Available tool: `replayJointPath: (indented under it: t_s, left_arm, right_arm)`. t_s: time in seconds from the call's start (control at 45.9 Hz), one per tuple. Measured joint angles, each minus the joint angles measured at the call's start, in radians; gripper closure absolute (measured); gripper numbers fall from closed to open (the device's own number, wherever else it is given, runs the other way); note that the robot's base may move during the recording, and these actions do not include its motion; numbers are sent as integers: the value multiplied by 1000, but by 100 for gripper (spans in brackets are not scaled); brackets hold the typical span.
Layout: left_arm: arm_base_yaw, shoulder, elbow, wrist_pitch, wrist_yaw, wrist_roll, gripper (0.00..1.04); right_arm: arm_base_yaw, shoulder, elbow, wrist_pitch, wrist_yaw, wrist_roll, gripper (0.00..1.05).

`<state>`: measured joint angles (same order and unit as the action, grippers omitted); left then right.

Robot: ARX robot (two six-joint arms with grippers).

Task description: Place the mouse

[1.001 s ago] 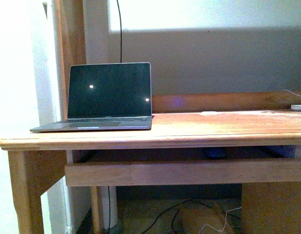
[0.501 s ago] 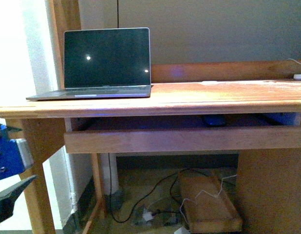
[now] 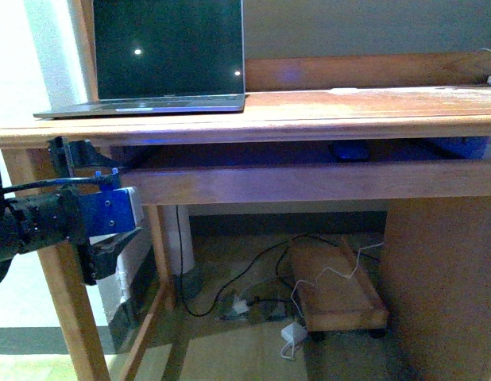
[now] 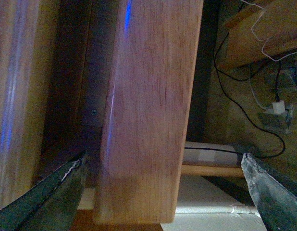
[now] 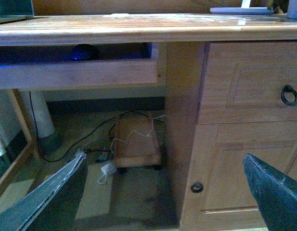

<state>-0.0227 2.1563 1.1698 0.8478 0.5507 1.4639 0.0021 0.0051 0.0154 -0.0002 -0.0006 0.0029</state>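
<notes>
The mouse (image 3: 350, 150) is a small dark dome lying in the pull-out tray (image 3: 309, 182) under the desk top; it also shows in the right wrist view (image 5: 83, 52). My left gripper (image 3: 122, 202) is open at the tray's left end, by the desk leg. In the left wrist view the gripper (image 4: 163, 202) straddles the tray's front board (image 4: 148, 110) with its fingers (image 4: 52, 192) wide apart. My right gripper (image 5: 163, 202) is open and empty, low in front of the desk, far from the mouse. It does not show in the front view.
An open laptop (image 3: 166, 55) stands on the desk top (image 3: 349, 107) at the left. A white flat device (image 5: 240, 9) with a cable lies at the far right. A drawer cabinet (image 5: 244, 120) is at the right. A wooden trolley (image 3: 341, 290) and cables lie on the floor.
The front view has dropped lower, so the desk sits higher in frame. My left gripper has come into view from the left and moved up to the tray's left end.
</notes>
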Motion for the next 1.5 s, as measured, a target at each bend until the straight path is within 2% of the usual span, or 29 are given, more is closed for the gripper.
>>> replayJointPath:
  t_s: [0.196,0.327,0.501,0.675,1.001,1.067,1.132,1.241,1.306,1.371,1.502]
  left_arm:
    - [-6,100,143,-55,-2,52,8]
    - [-10,96,153,-135,-13,57,8]
    - [-23,-20,123,-434,-35,-25,8]
    - [-24,-184,7,-676,34,-164,8]
    - [-75,-418,-232,-759,209,-389,8]
    - [-94,-454,-272,-740,237,-449,8]
    - [-121,-502,-333,-662,251,-594,8]
    - [-160,-578,-437,-385,145,-987,8]
    - [-172,-628,-465,-294,63,-1179,8]
    - [-180,-687,-482,-249,-6,-1321,8]
    - [-196,-859,-546,-280,-174,-1568,8]
  right_arm:
    - [0,0,0,0,0,0,7]
    - [0,0,0,0,0,0,7]
    - [0,0,0,0,0,0,7]
    - [0,0,0,0,0,0,7]
    - [0,0,0,0,0,0,7]
    - [0,0,0,0,0,0,7]
    - [0,0,0,0,0,0,7]
    - [0,0,0,0,0,0,7]
    - [0,0,0,0,1,0,7]
    - [0,0,0,0,0,0,7]
    - [0,0,0,0,0,0,7]
